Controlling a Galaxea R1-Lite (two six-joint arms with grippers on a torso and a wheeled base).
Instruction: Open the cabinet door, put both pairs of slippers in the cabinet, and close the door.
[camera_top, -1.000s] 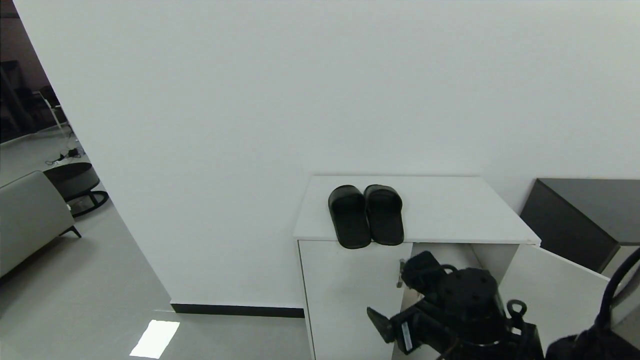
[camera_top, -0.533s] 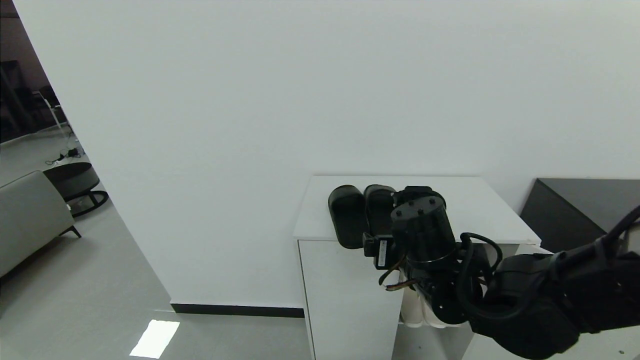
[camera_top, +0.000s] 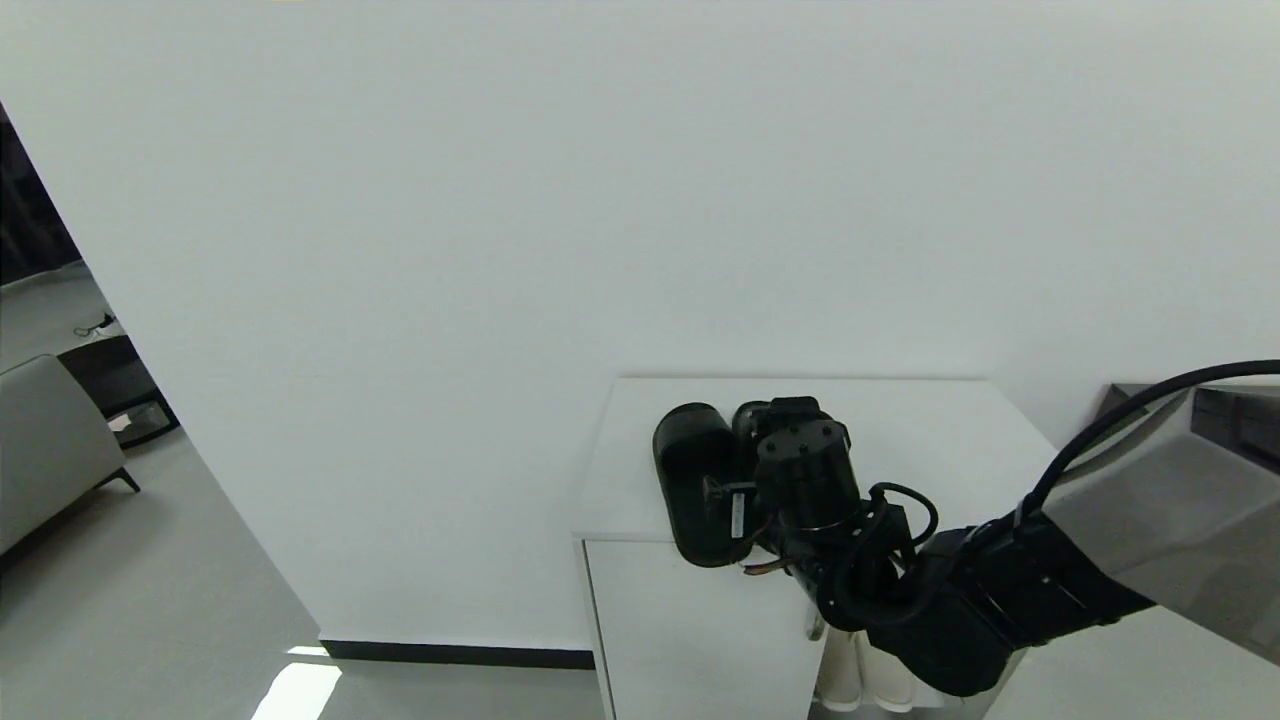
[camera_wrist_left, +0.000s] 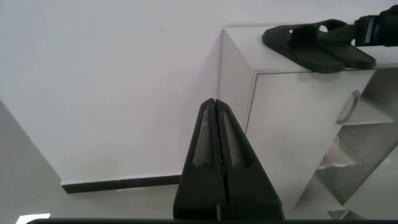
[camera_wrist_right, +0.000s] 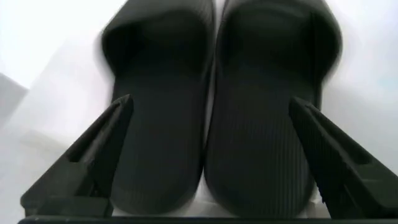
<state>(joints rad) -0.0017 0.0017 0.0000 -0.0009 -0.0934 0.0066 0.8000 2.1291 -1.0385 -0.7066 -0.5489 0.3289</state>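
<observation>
A pair of black slippers (camera_top: 690, 485) (camera_wrist_right: 158, 124) lies side by side on the white cabinet top (camera_top: 930, 440), heels near the front edge. My right gripper (camera_top: 775, 415) (camera_wrist_right: 210, 106) is open over them, one finger outside each slipper; my arm hides much of the right-hand slipper in the head view. In the open right half of the cabinet, a pale pair of slippers (camera_top: 865, 680) (camera_wrist_left: 336, 155) rests on a shelf. The left door (camera_top: 690, 630) with its handle (camera_wrist_left: 346, 107) is closed. My left gripper (camera_wrist_left: 215, 106) hangs shut and empty, low and left of the cabinet.
A plain white wall (camera_top: 500, 250) stands right behind the cabinet. A dark piece of furniture (camera_top: 1245, 410) sits to its right. A grey sofa (camera_top: 50, 440) is far left, with open floor (camera_top: 150, 600) between it and the cabinet.
My right arm rose from the open compartment to the cabinet top and came over the black slippers. The head camera has shifted, so the whole scene sits differently.
</observation>
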